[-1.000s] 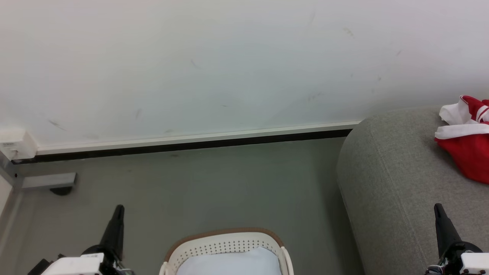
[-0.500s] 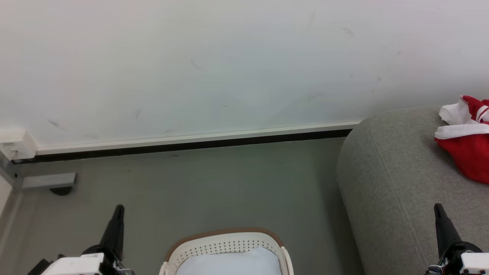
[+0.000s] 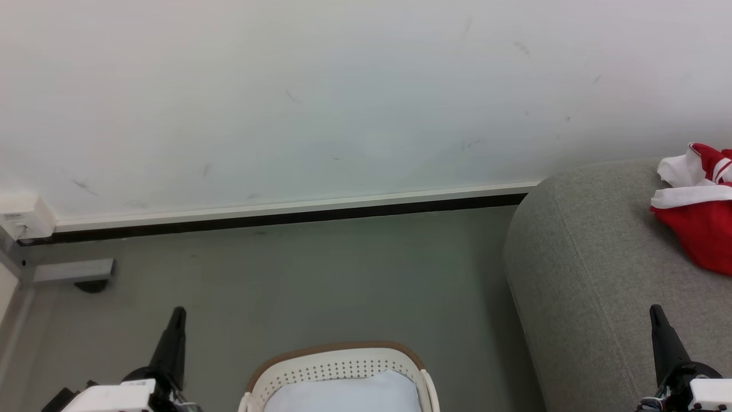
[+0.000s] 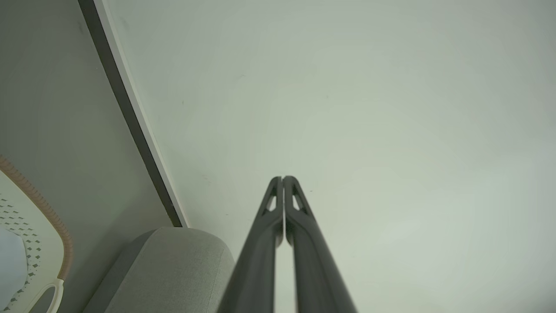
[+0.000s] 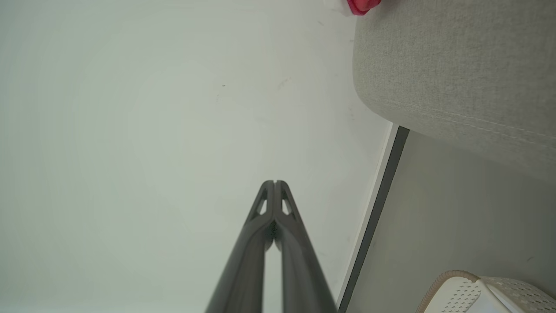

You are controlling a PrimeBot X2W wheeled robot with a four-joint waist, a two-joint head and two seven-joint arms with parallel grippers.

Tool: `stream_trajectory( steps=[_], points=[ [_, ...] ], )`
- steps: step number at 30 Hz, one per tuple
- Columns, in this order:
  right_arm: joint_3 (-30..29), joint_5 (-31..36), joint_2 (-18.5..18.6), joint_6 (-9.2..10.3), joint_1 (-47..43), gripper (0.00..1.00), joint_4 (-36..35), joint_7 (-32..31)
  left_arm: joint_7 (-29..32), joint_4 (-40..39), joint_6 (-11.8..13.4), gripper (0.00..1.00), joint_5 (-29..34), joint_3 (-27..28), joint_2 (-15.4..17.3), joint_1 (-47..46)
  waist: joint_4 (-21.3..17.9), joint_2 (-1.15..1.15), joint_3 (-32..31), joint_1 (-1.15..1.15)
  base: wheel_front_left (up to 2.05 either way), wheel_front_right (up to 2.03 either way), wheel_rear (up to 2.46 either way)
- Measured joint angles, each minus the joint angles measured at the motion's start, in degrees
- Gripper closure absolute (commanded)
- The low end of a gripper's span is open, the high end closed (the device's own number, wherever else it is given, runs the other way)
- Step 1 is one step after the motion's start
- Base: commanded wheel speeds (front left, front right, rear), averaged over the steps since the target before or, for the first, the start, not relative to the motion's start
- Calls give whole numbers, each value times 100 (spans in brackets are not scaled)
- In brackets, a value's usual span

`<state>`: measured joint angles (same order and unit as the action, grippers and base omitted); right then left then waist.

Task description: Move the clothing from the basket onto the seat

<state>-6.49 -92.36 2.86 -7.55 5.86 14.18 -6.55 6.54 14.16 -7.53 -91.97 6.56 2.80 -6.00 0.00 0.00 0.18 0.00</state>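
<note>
The red clothing (image 3: 700,229) lies on the grey seat (image 3: 583,274), cut off by the right picture edge. The basket (image 3: 337,363) stands on the floor (image 3: 320,274) near the seat's rounded edge and holds a pale cloth (image 3: 343,395). The left end effector (image 3: 178,312) and the right end effector (image 3: 655,309) each have their fingers pressed together.

You get the clothing (image 3: 700,229) cut by the head view's right edge; extent unknown. The basket (image 3: 337,366) runs off the bottom edge, its floor hidden under a pale cloth (image 3: 349,395). Label on the wall box (image 3: 20,214): too small to read.
</note>
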Motion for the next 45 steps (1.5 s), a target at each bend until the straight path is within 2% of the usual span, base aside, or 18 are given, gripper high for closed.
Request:
stream_trajectory(
  steps=[45],
  points=[
    [0,0,0,0,0,100,0,0,-1,-1,-1,100,0,0,0,0,0,0,0,0,0,0,0]
  ],
)
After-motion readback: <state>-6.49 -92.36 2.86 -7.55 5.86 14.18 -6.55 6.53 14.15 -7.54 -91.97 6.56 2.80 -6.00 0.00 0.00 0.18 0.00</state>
